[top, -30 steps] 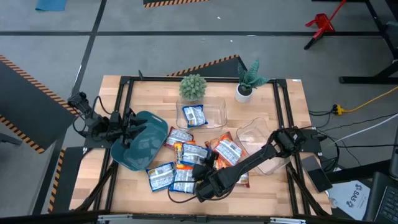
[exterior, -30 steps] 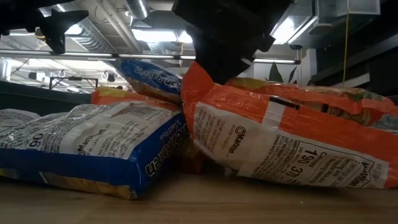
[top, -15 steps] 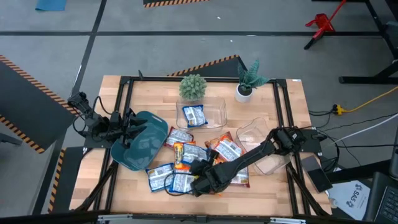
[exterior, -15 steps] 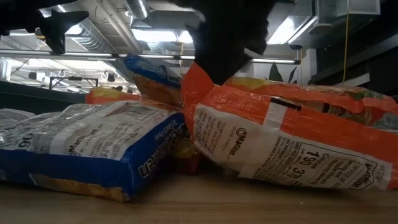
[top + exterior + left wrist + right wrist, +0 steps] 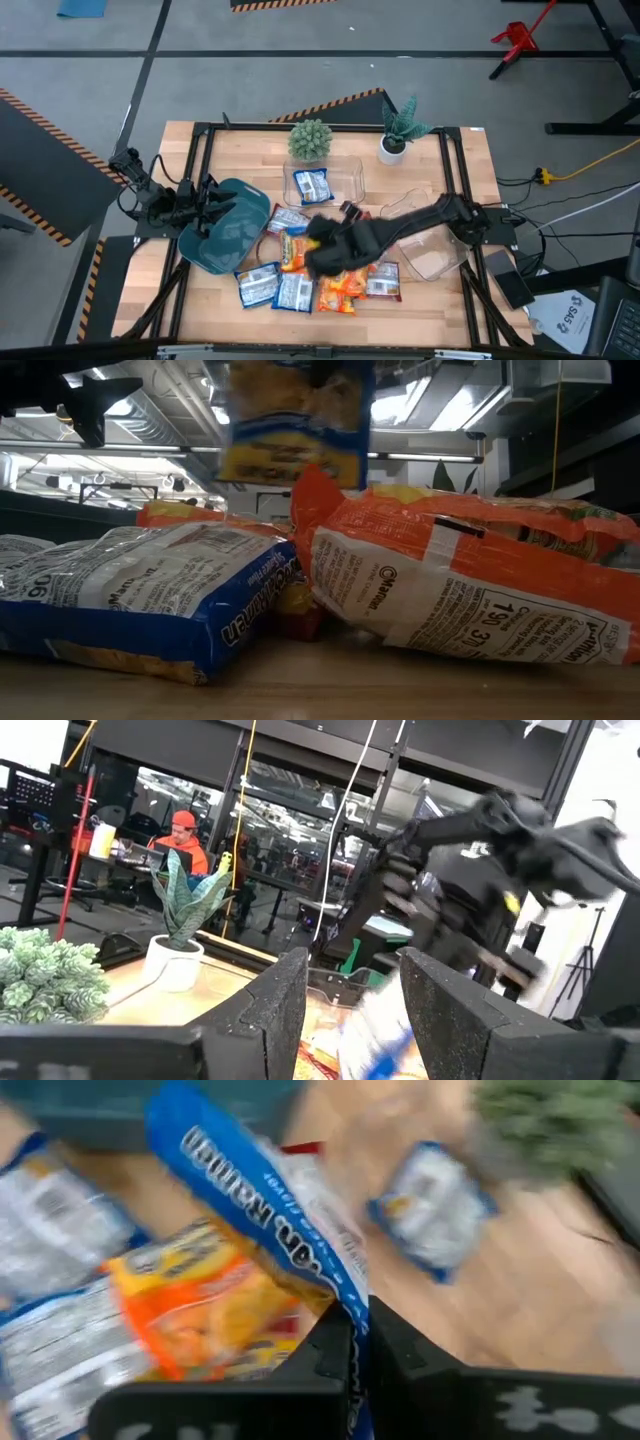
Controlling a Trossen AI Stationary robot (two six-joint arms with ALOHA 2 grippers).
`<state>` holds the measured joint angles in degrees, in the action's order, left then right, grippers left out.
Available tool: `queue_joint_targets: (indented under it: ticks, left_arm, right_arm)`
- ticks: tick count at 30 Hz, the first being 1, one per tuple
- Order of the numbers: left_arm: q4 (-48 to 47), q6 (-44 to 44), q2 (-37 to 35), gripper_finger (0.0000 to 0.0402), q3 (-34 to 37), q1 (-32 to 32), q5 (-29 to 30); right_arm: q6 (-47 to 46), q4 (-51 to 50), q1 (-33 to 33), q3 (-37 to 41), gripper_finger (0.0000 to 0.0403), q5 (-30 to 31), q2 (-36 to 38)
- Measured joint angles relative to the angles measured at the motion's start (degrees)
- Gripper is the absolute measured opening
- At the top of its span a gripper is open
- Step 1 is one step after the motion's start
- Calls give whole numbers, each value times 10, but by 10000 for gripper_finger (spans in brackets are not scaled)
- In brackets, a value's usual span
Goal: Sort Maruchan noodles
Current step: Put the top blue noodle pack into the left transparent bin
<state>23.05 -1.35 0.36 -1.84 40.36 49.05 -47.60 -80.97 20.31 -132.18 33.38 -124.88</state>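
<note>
while your right gripper (image 5: 355, 1342) hangs above the pile with its fingers pinched tight on the edge of a blue packet (image 5: 262, 1220), the rest of the noodles lie spread on the table (image 5: 450, 300) beneath it. from above you see that arm reaching in from the right, across the back of a clear tub (image 5: 425, 240) at the table's right side. a second clear tub (image 5: 325, 180) sits toward the back with one blue packet (image 5: 311, 186) inside it. behind that tub stand a round green plant (image 5: 310, 140) and a spiky plant in a white pot (image 5: 397, 130).

your left gripper (image 5: 205, 205) waits at the left, over the rim of the teal bin (image 5: 225, 240), its fingers (image 5: 270, 1010) partly open and holding nothing.

on the table you have blue packets (image 5: 275, 290) at the front left of the pile and orange ones (image 5: 345, 290) just beside them. at table height, a blue packet (image 5: 140, 600) leans against an orange packet (image 5: 460, 590), and the lifted one (image 5: 295, 415) hangs above both.

on the held packet you can read "ramen". the orange packet shows "maruchan" and the figures "190" and "370".
</note>
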Motion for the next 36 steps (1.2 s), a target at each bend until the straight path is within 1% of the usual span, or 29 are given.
queue_joint_targets:
  ticks: [2,6,7,12,18,25,29,36]
  left_arm:
    - [0,0,0,157,0,0,0]
    - [0,1,0,157,0,0,0]
    - [-1,4,0,157,0,0,1]
    - [-2,4,0,157,0,0,14]
    - [-6,4,0,157,0,0,15]
    - [-7,4,0,157,0,0,15]
    - [-8,4,0,157,0,0,15]
    - [-13,2,0,157,0,0,15]
  right_arm:
    - [-16,-35,-17,0,1,5,16]
    - [-23,-75,-49,1,1,49,26]
    - [-23,-81,-58,1,1,52,26]
    - [-27,-83,-109,13,0,46,24]
    - [-85,-86,-157,69,0,46,22]
    - [-151,-55,-181,128,0,47,21]
    - [-156,-1,-186,163,0,51,21]
    - [-186,27,-193,214,0,60,21]
